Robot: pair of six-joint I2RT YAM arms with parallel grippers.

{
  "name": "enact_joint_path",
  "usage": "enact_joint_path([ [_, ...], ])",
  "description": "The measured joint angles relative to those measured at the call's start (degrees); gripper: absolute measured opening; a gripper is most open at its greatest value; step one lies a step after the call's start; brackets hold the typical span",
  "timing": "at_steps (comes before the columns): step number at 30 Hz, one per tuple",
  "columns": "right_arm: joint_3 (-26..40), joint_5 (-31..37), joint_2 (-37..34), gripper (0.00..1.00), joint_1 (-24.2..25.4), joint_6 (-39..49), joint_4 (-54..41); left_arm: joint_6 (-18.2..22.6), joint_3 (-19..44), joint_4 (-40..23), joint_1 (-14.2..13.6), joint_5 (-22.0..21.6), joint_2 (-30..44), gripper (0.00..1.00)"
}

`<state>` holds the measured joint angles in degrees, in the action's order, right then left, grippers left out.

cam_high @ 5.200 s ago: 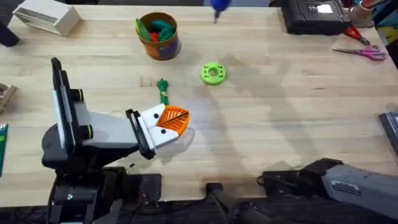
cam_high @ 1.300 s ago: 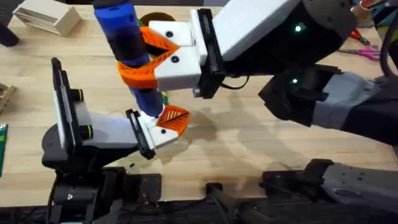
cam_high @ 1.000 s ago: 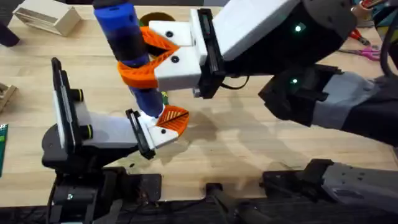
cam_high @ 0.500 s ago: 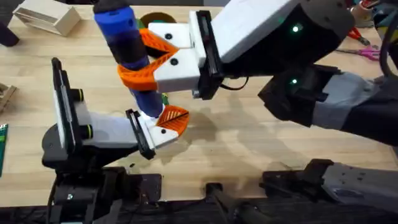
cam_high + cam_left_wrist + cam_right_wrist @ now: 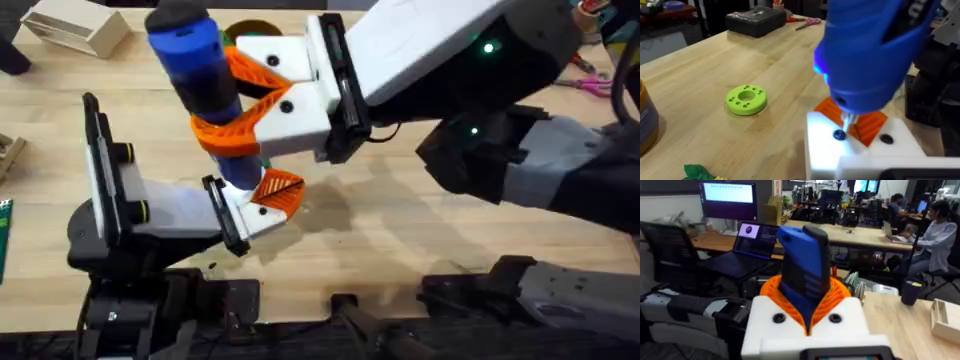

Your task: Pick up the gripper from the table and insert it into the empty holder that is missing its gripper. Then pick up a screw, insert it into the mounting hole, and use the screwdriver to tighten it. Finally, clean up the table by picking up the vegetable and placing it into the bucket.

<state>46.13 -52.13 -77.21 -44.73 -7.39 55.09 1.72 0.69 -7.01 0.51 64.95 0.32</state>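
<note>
Now, R gripper (image 5: 235, 95) clamping screwdriver (image 5: 195, 65), bit on holder (image 5: 840, 142)

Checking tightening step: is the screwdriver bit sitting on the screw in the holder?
Yes, in the left wrist view the screwdriver bit meets the dark screw on the white holder.

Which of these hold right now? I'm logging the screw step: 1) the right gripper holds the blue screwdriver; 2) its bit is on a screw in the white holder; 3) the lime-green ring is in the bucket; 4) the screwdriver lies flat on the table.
1) True: the right gripper is shut on the screwdriver.
2) True: the bit meets a screw in the holder.
3) False: the ring lies on the table.
4) False: it is held roughly upright.
</note>
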Motion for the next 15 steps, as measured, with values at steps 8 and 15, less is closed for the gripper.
enact_joint_path([
  [8,0.0,-0.3,0.0,0.029,0.0,0.1,-1.6,0.0,0.0,0.0,0.0,0.0,0.0,0.009],
  [15,0.0,-0.3,0.0,0.029,0.0,0.4,-1.5,0.0,0.0,0.0,0.0,0.0,0.0,0.009],
])
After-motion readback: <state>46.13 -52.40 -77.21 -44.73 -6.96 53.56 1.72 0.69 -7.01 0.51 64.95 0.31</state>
